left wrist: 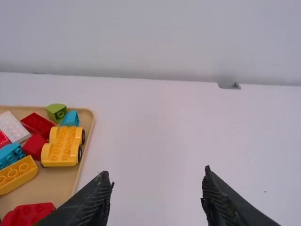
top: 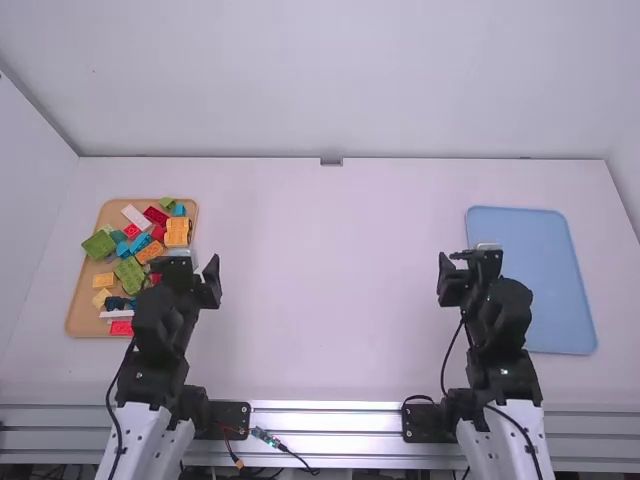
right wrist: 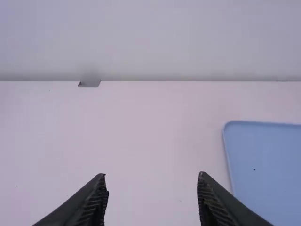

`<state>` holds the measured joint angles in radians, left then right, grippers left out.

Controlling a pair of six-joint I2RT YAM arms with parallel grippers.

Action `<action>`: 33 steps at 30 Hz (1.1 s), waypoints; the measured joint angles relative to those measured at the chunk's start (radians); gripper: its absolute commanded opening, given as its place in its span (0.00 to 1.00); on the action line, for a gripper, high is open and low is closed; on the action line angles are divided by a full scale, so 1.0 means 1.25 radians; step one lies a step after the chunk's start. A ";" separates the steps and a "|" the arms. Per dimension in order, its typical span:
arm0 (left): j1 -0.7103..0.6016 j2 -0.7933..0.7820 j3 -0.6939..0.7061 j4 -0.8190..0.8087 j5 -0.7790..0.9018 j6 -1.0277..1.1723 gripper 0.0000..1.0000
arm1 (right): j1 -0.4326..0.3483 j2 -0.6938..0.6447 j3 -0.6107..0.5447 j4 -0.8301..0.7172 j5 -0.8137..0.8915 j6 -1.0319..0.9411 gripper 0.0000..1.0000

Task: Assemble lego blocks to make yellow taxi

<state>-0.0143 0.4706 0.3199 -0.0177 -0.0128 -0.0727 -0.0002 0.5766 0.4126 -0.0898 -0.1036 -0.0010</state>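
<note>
Both your claws were open and empty: left claw had its fingers wide apart, with nothing between them, by the right edge of the brown tray; right claw had the same wide gap, nothing held, near the left edge of the blue tray. Your brown tray sat toward the left edge of the desk, the blue one toward the right edge. Your lego blocks were on the brown tray, mostly a loose jumble. The yellow wheeled piece lay near that tray's far right corner, studs up, black wheels visible on one side. Just beyond it, by the tray's far edge, you had the blue sloped block and a small green block. The white brick and dark red brick were also toward the far edge. You had a long yellow-orange brick just nearer than the wheeled piece. A big green block overlapped the tray's left edge, another green block lay near the middle, and a red brick was at the near edge.
</note>
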 measured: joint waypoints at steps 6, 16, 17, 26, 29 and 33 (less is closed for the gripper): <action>-0.007 0.108 0.072 0.037 -0.037 -0.014 0.67 | -0.001 0.107 0.080 -0.014 0.004 0.009 0.68; -0.001 0.418 0.358 -0.148 -0.117 -0.011 0.84 | 0.002 0.283 0.200 -0.012 -0.013 0.016 0.84; 0.007 0.465 0.413 -0.183 -0.121 -0.008 0.86 | 0.004 0.304 0.213 -0.012 -0.015 0.016 0.86; 0.121 0.776 0.722 -0.378 -0.130 0.064 0.96 | 0.006 0.429 0.285 -0.001 -0.030 0.019 0.96; 0.156 0.876 0.808 -0.439 -0.109 0.096 0.97 | 0.006 0.453 0.302 0.002 -0.035 0.020 0.98; 0.203 1.012 0.914 -0.499 -0.095 0.123 0.99 | 0.006 0.470 0.316 0.004 -0.038 0.022 0.99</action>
<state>0.2398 1.7351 1.4624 -0.6411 -0.1314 0.0811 0.0074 1.1637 0.8078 -0.0853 -0.1513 0.0265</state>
